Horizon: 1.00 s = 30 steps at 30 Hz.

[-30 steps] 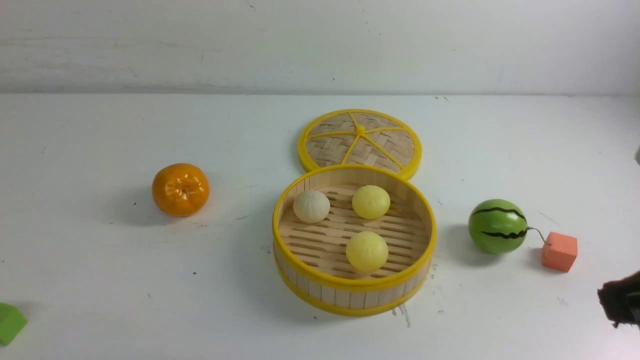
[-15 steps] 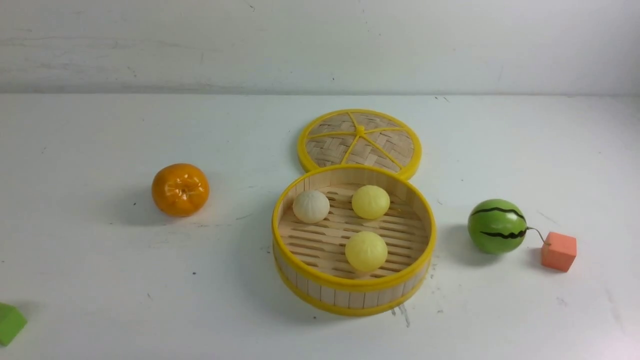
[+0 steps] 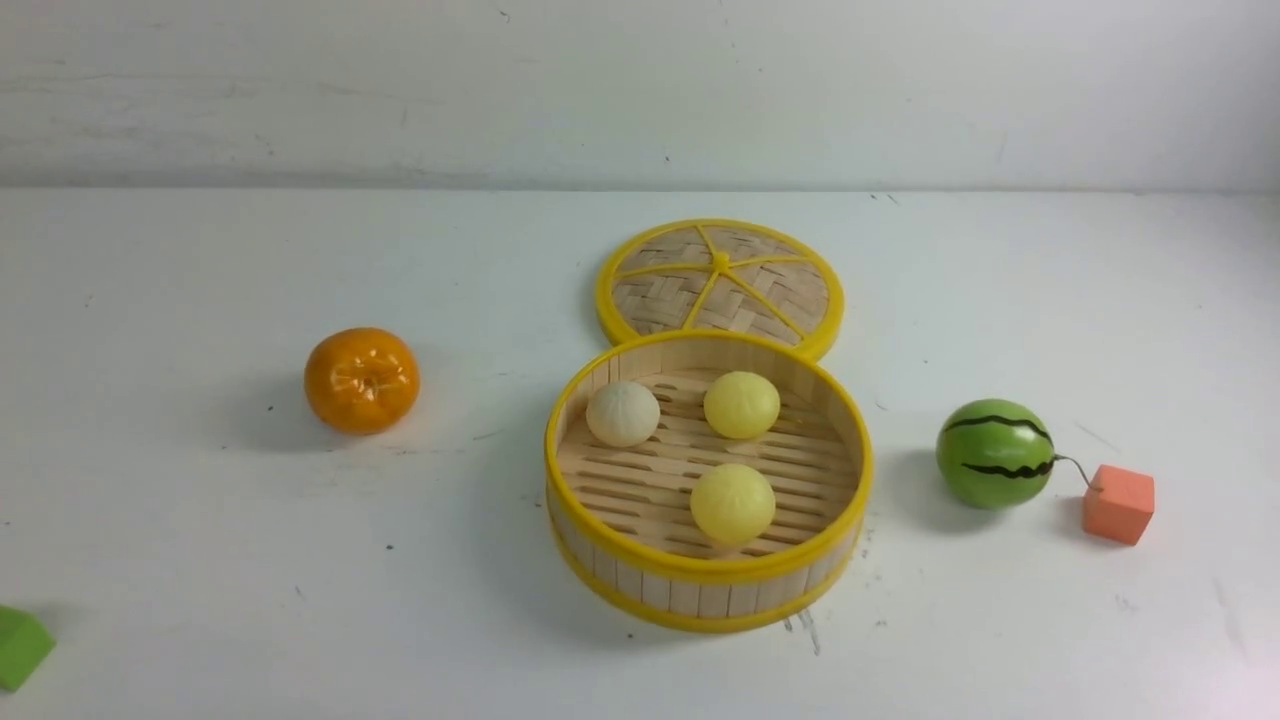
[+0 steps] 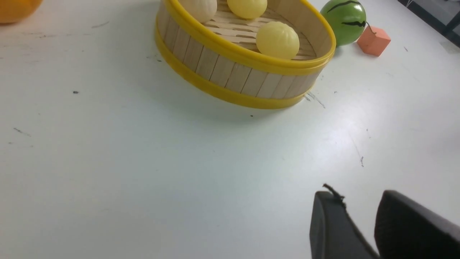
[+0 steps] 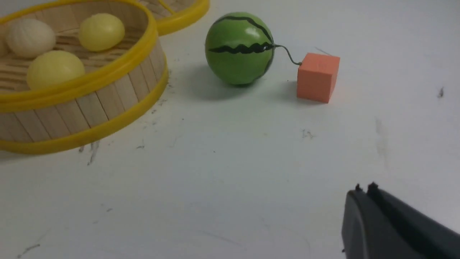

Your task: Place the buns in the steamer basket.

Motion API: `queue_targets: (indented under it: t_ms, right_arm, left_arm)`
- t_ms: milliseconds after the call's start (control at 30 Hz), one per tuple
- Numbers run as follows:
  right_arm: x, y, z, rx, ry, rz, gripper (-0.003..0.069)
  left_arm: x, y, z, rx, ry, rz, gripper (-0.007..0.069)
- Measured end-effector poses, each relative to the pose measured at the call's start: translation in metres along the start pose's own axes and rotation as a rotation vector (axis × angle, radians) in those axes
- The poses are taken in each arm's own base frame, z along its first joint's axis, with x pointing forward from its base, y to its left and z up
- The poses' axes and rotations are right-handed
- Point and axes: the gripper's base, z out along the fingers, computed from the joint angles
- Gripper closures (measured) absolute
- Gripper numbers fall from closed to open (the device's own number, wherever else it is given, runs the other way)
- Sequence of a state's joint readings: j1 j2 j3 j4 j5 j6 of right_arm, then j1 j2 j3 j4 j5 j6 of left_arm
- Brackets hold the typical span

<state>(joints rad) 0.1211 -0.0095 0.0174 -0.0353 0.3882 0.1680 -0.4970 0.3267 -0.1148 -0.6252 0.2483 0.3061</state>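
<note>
A white tabletop fills the scene, marked with small dark scuffs and specks. Along its far edge rises a plain off-white wall, faintly smudged. Soft, even light from above casts pale shadows across the surface.

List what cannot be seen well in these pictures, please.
- Front view: both grippers are out of frame; the green block is cut by the left edge.
- Left wrist view: the orange and the off-white bun are cut by the top edge; the lid is out of frame.
- Right wrist view: the basket is cut by the left edge, the lid by the top edge; the right gripper shows only its tips.
</note>
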Motion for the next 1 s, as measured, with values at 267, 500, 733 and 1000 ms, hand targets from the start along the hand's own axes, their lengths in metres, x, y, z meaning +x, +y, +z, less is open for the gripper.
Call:
queue_targets:
  t_ms: [267,500,733,1000]
  right_arm:
    - [0.000,0.000,0.000,-0.003,0.000,0.013,0.0660]
    - [0.000,0.000,0.000,-0.004,0.000,0.015,0.0655]
    - [0.000,0.000,0.000,-0.004,0.000,0.017,0.0650]
    - [0.000,0.000,0.000,-0.004,0.000,0.017,0.0641]
  left_arm:
    - [0.000,0.000,0.000,0.000,0.001,0.000,0.0425]
    - [0.000,0.000,0.000,0.000,0.001,0.000,0.0424]
    - [-0.001,0.002,-0.001,-0.011,-0.051,0.002,0.0415]
    - [-0.021,0.016,-0.015,-0.164,-0.377,-0.044,0.0407]
